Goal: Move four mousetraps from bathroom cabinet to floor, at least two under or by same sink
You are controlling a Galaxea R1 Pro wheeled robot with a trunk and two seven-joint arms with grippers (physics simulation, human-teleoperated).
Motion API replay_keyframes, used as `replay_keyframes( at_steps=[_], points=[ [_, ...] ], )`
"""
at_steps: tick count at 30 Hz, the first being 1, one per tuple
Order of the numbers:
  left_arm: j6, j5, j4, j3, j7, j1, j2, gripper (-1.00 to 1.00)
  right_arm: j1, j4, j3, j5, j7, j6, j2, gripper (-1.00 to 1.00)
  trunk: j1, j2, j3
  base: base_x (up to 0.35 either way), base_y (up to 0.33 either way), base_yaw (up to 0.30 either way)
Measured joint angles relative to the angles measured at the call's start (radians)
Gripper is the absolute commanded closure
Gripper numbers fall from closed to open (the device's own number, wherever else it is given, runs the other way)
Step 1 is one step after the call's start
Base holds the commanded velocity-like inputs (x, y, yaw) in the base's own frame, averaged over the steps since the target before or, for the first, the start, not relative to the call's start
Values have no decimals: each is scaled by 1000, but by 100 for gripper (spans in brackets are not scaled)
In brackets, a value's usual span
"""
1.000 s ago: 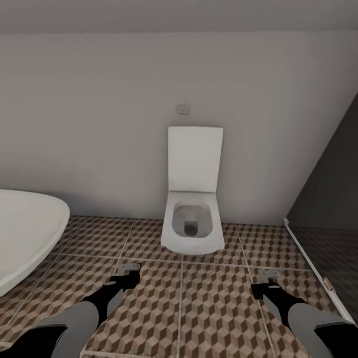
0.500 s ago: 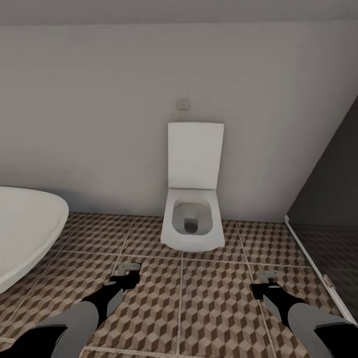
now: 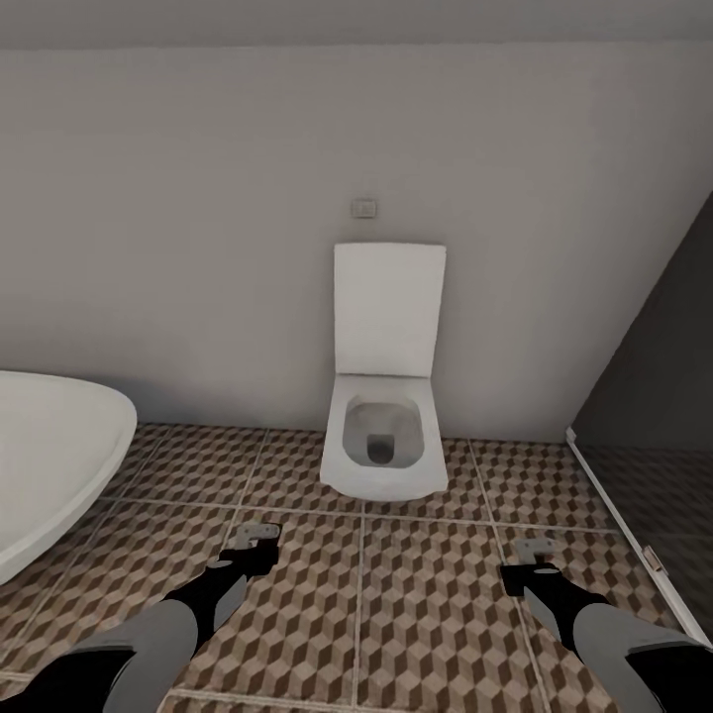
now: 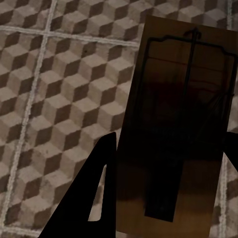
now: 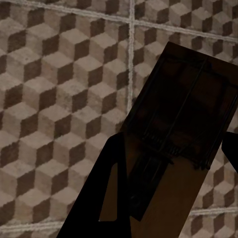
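1. Arms, both with grey forearm and black wrist, reach forward and low over the bathroom floor [image 3: 436, 594] of brown, beige and white cube-pattern tiles. The left gripper [image 3: 255, 535] is toward the white oval bathtub [image 3: 50, 465]; the right gripper [image 3: 532, 548] is near the dark glass partition [image 3: 654, 416].
2. A white square-bowled toilet [image 3: 383, 436] with raised lid stands at the grey wall, ahead, between the two grippers.
3. In the head view each gripper carries only a small pale piece, too small to name.
4. The left wrist view shows a flat brown wooden mousetrap with dark wire [image 4: 176, 134], clamped between the black fingers [image 4: 94, 193], above the tiles.
5. The right wrist view shows a second darker brown mousetrap [image 5: 183, 139], tilted, gripped by its black fingers [image 5: 106, 188].
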Motion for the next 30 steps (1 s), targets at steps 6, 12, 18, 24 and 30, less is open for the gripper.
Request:
replay_keyframes(
  at_steps=[6, 12, 18, 24, 30],
  points=[
    [2, 0, 0, 0, 0, 0, 0, 100, 0, 0, 0, 0, -1, -2, 0, 100, 0, 0, 0, 0, 0, 0],
    [3, -2, -1, 0, 1, 0, 1, 100, 0, 0, 0, 0, -1, -3, 0, 100, 0, 0, 0, 70, 0, 0],
    [5, -35, -2, 0, 1, 0, 2, 100, 0, 0, 0, 0, -2, -4, 0, 100, -1, 0, 0, 263, 0, 0],
    [6, -52, -2, 0, 1, 0, 0, 100, 0, 0, 0, 0, -2, -9, 0, 100, -1, 0, 0, 313, 0, 0],
    [6, -55, -2, 1, 1, 0, 1, 100, 0, 0, 0, 0, -2, -11, 0, 100, 0, 0, 0, 267, 0, 0]
  ],
)
